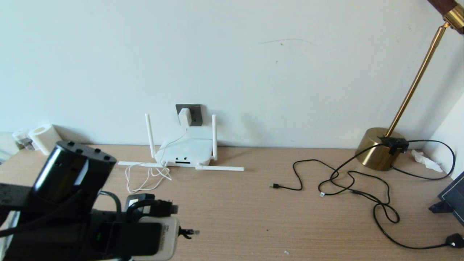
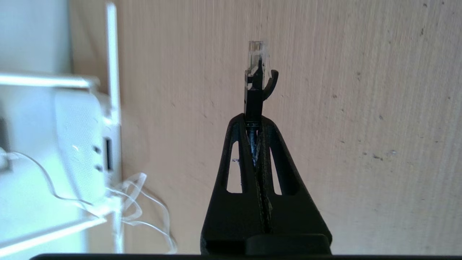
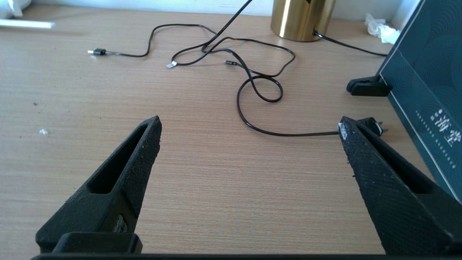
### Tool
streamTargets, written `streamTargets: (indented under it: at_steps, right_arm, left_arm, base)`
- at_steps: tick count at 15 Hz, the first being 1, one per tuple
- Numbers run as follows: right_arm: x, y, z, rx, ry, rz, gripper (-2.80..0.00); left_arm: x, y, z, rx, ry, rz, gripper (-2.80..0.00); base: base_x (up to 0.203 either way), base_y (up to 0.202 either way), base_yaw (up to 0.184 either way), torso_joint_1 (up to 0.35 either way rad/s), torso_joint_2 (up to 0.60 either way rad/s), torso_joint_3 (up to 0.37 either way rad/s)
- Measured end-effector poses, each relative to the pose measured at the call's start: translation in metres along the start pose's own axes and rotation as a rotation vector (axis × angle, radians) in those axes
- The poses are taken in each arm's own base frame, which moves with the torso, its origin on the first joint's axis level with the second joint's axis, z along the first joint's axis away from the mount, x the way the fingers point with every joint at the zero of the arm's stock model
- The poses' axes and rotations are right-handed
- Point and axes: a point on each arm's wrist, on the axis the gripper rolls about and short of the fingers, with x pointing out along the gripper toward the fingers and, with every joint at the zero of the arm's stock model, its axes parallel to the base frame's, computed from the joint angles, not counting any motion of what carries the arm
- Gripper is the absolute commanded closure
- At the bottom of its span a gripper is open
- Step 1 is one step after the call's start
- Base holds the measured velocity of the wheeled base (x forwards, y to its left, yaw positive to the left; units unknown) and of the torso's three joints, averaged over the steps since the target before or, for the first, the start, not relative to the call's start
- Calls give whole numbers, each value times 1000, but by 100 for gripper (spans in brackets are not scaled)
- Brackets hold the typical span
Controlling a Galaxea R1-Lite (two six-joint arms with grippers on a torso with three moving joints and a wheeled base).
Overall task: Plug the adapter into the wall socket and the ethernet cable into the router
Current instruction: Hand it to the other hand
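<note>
While the left gripper (image 2: 254, 121) pinches the ethernet cable (image 2: 255, 77) shut-fingered near the desk's front edge, its clear plug pointing sidelong past the router (image 1: 184, 152), that router's dark ports lie farther back and slightly right, below the adapter (image 1: 184, 116) seated in the wall socket (image 1: 193, 114).

Head camera overlooks the table (image 1: 253, 217); wrist cameras skim it closely.

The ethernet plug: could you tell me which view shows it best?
The left wrist view: the ethernet plug sticks out clear-tipped from the shut left claw. The head view shows it tiny; the right wrist view not at all.
</note>
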Motion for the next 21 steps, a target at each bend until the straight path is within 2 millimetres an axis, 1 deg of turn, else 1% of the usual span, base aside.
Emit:
streamTargets:
  at_steps: [3, 6, 7, 9, 10, 12, 14, 16, 19, 21]
  right_arm:
    - [0, 0, 0, 7, -4, -1, -280]
    - [0, 0, 1, 14, -9, 0, -280]
    - [-1, 0, 5, 18, -26, 0, -280]
    - [-8, 0, 23, 42, -97, 8, -280]
    - [-12, 0, 36, 55, -123, 21, -280]
    - [-14, 1, 52, 77, -96, 56, -280]
    - [-6, 2, 68, 114, -32, 123, -280]
    - [6, 5, 86, 187, 50, 229, -280]
    - [33, 9, 118, 346, 192, 414, -280]
    - [53, 12, 133, 435, 290, 528, -280]
  left_arm:
    - [8, 15, 19, 39, -14, 14, 0]
    - [15, 23, 26, 48, -5, 47, 0]
    - [17, 24, 27, 43, -13, 62, 0]
    - [21, 23, 29, 36, -27, 76, 0]
    - [22, 23, 31, 39, -36, 85, 0]
    - [24, 24, 33, 47, -33, 114, 0]
    - [26, 29, 36, 58, -36, 146, 0]
    - [29, 40, 47, 83, -63, 178, 0]
    - [35, 55, 76, 124, -136, 207, 0]
    - [37, 65, 100, 148, -198, 232, 0]
  base:
    - [0, 0, 0, 0, 0, 0]
    - [0, 0, 0, 0, 0, 0]
    - [0, 0, 0, 0, 0, 0]
    - [0, 0, 0, 0, 0, 0]
    - [0, 0, 0, 0, 0, 0]
    - [0, 0, 0, 0, 0, 0]
    - [0, 0, 0, 0, 0, 0]
    - [0, 0, 0, 0, 0, 0]
    - [0, 0, 0, 0, 0, 0]
    - [0, 0, 0, 0, 0, 0]
